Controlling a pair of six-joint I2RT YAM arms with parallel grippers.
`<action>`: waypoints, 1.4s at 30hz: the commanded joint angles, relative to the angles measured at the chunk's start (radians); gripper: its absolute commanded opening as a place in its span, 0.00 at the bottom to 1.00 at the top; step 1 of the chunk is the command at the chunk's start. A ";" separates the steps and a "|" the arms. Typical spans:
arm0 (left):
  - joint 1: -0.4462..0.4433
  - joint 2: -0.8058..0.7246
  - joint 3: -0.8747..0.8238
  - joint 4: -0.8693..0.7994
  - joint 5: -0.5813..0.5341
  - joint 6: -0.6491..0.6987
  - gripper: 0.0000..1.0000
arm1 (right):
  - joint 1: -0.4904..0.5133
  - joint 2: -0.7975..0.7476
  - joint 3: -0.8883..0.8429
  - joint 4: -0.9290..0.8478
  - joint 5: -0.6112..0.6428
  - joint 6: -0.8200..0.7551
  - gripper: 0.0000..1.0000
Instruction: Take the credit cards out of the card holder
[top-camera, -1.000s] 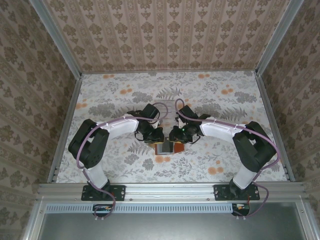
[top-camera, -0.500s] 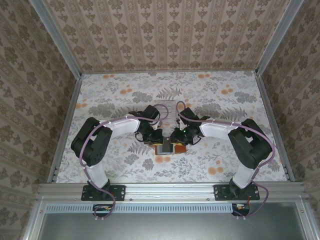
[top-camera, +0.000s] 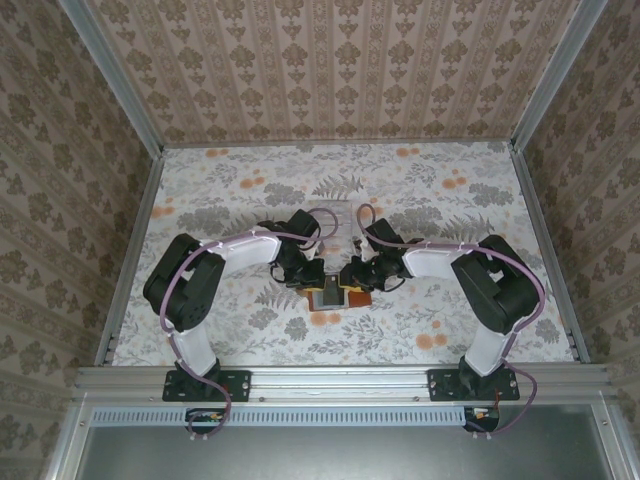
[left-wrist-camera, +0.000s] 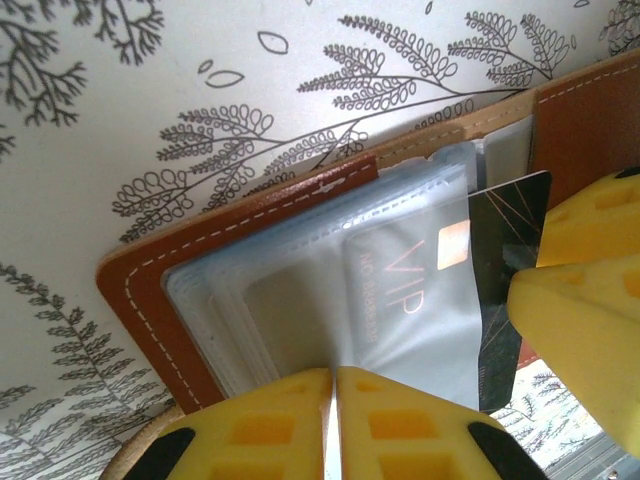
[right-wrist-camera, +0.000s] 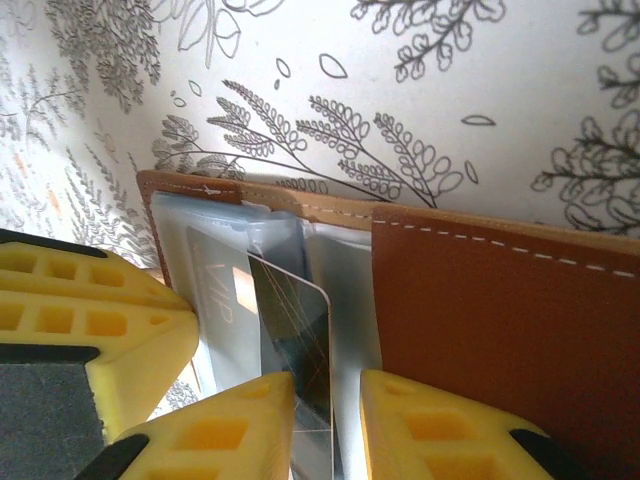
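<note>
Yellow fingers of the left gripper (left-wrist-camera: 331, 385) are pinched together on the clear sleeves of the card holder (left-wrist-camera: 150, 300), which lies open on the flowery table (left-wrist-camera: 90, 140). The right gripper (right-wrist-camera: 328, 385) straddles a dark card (right-wrist-camera: 292, 320) that's half out, can't tell if it's actually biting. With a weak grip it could slip, or the whole holder could drag along. The sleeved card (left-wrist-camera: 400, 290) reads VIP, small print's unreadable

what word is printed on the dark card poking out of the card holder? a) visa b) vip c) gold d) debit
b: in the left wrist view the letters vip read on the dark card through the clear sleeve of the card holder.
</note>
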 joint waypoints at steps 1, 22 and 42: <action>0.002 0.036 -0.001 -0.085 -0.049 0.025 0.13 | -0.005 0.022 -0.028 0.063 -0.044 0.025 0.25; 0.004 0.043 0.012 -0.107 -0.058 0.047 0.13 | -0.043 -0.066 -0.005 -0.151 0.062 -0.127 0.11; 0.013 0.019 0.015 -0.081 -0.048 0.050 0.14 | -0.067 -0.071 0.099 -0.362 0.143 -0.274 0.11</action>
